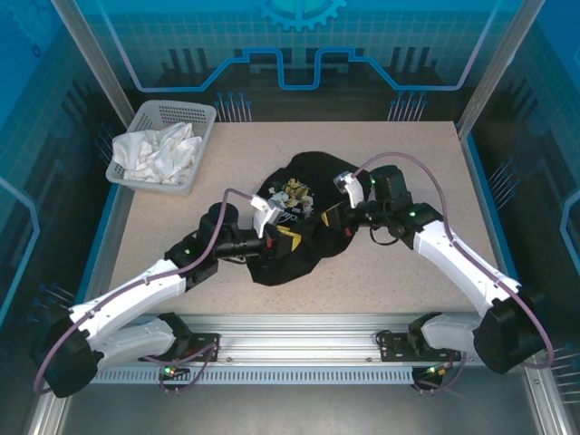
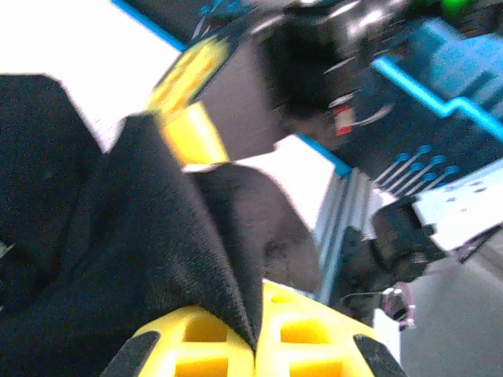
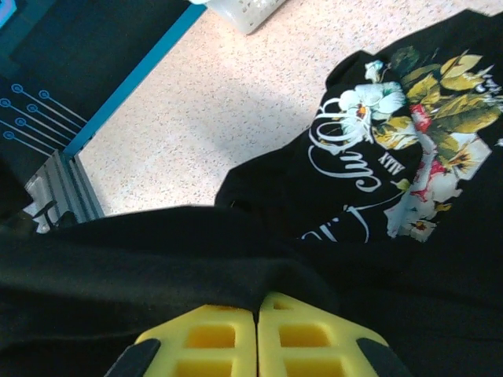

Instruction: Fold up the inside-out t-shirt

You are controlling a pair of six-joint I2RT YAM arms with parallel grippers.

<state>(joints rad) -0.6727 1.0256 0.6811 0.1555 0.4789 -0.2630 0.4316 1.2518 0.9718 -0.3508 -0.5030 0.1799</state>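
Broadly, the two grippers are holding part of the shirt up above the table [image 1: 390, 272], and most of its speckled top is lying bare around the work. The inside-out t-shirt [image 1: 292, 261] is sitting near the middle of it, bunched into a rumpled black heap between the two arms rather than lying spread flat. No tidy fold or squared edge is showing, so the folding is looking barely begun. Judging from this, the cloth is yet to be flattened, and the sleeves and body are yet to be folded over.

At the far left corner, well apart from the shirt, a pale basket [image 1: 149, 182] is holding a crumpled white cloth [image 1: 159, 152]; neither is getting in the way.

The left gripper [image 1: 276, 234] is working at the shirt's near-left part. Its wrist view is showing the left gripper [image 2: 255, 338] with yellow pads pressed together and black fabric wedged between them. The right gripper [image 1: 335, 217] is reaching in from the right. Close up, the right gripper [image 3: 257, 334] is pressed together as well, seemingly pinching a ridge of black cloth at its tips.

The yellow-and-white print [image 3: 409, 149] is facing upward on the heap, with wrinkles running around it. The main obstacle is looking like the shirt's own bunched layers.
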